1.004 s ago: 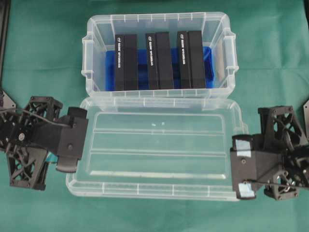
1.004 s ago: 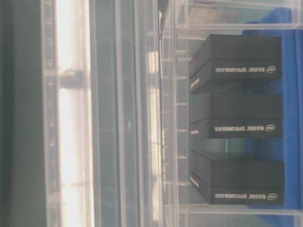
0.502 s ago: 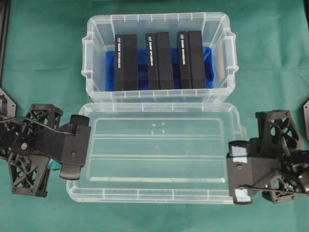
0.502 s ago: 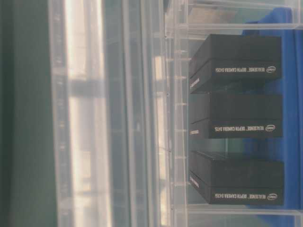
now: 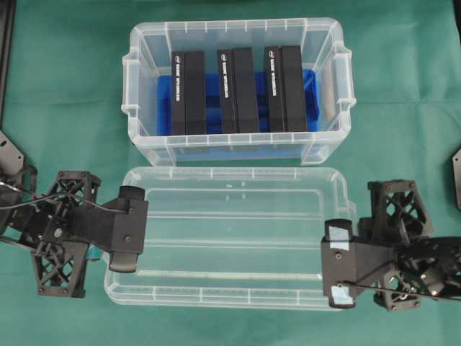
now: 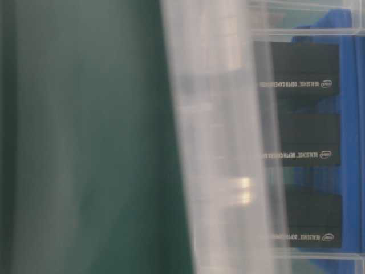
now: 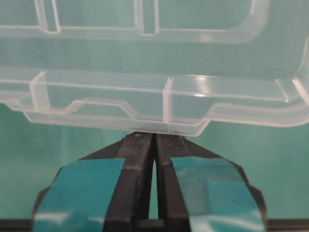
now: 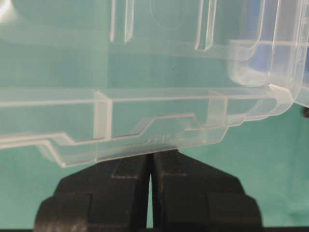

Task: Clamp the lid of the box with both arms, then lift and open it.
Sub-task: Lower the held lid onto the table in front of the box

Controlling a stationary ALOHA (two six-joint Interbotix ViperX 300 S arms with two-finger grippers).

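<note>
Both grippers are pinching the lid by its short ends, so the clamping step looks done and the lift-and-open step appears to be in hand: in the overhead view the lid is sitting clear of the box, on the near side of it, with green cloth showing in the gap between the two. The left gripper is gripping with its fingers pressed nearly together, only a thin slit showing between them, and the lid's edge tab is running into that slit at the tips. The right gripper is doing the same at the opposite end, its jaws all but closed on the stepped tab of the rim. At both ends the lid is lying straight ahead of the fingertips, stretching away from them, held only by its outermost lip. It is hanging in the air, not touching the cloth, though the table-level view is blurred. The next move, as I judge it, is calling for both arms to travel together at an even height, since the shallow grips could slip if one leads.
</note>
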